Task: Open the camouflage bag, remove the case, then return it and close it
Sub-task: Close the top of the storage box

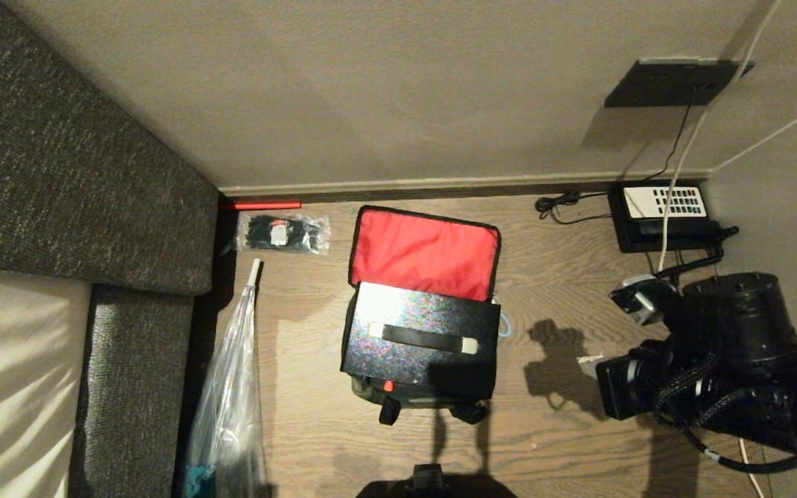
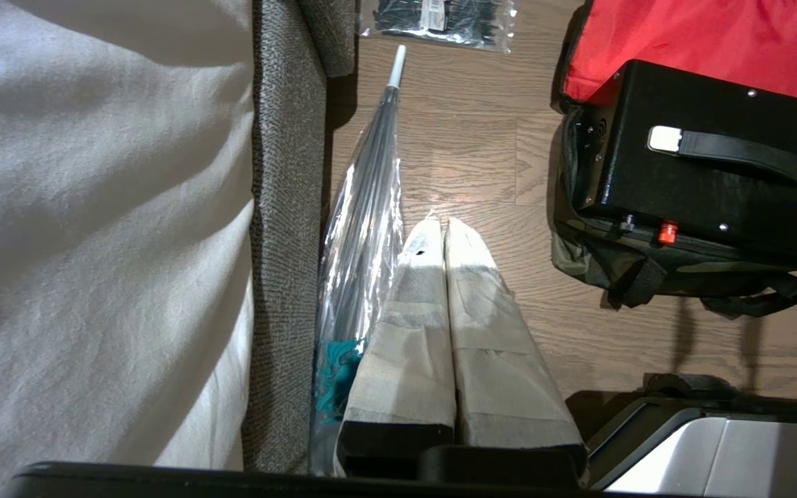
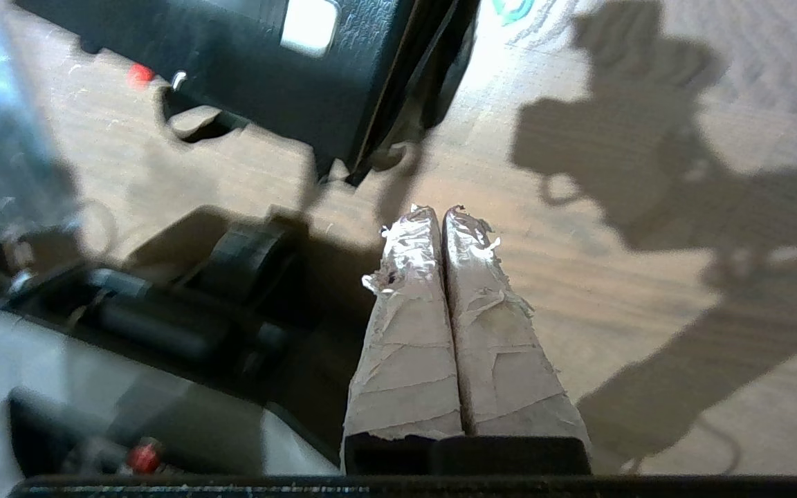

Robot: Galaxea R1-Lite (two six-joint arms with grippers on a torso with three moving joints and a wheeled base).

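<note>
- On the wooden floor (image 1: 301, 387), at the centre of the head view, stands one camouflage bag (image 2: 599, 263), its flap thrown back toward twelve o'clock so the red lining (image 1: 423, 252) faces up.
- One case (image 1: 419, 342), flat and black, sits partly inside the open bag, its top sticking out; its single strap handle (image 1: 423, 337) has two pale ends, and one small red dot (image 1: 388, 386) shows at its six o'clock edge.
- One light blue clip (image 1: 506, 325) peeks out at the case's three o'clock side.
- Two black straps (image 1: 389, 410) of the bag stick out at six o'clock, below the case.
- One right gripper (image 3: 440, 214) hangs over bare floor, apart from the bag (its arm shows at about four o'clock in the head view); its two taped fingers (image 3: 409, 311) are pressed together with nothing between them.
- One left gripper (image 2: 440, 225) sits above the floor beside the bag, toward its eight o'clock side; its two wrapped fingers (image 2: 488, 332) likewise meet, empty.
- One clear packet of black cable ties (image 1: 282, 233) lies at ten o'clock from the bag, near the wall.
- One folded umbrella in a clear sleeve (image 1: 236, 373) lies at nine o'clock, along the grey sofa (image 1: 59, 173).
- One black telephone (image 1: 665, 214) with a white keypad sits at two o'clock, in the corner.
</note>
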